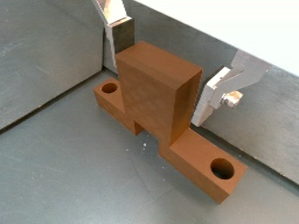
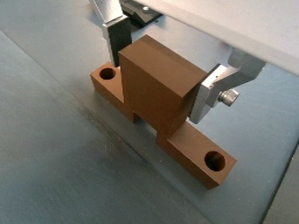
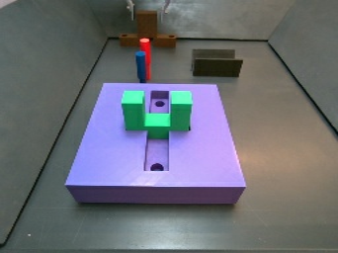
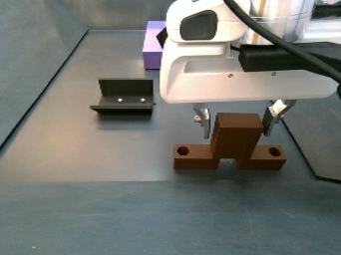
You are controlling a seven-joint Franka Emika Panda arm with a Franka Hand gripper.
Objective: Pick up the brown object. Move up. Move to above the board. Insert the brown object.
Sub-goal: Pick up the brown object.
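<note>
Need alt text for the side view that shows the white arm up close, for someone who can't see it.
The gripper of a white robot arm straddles the upright block of the brown object, which rests on the grey floor, a finger on each side. The fingers do not touch it. Behind to the left stands the dark fixture, with a corner of the purple board beyond.

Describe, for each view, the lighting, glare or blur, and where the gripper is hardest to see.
Both wrist views: sharp, soft glare on the grey floor, brown object crisp between the gripper fingers. Side view by the board: even light, but gripper small and blurred at the far end. Side view near the fixture: arm housing brightly lit.
</note>
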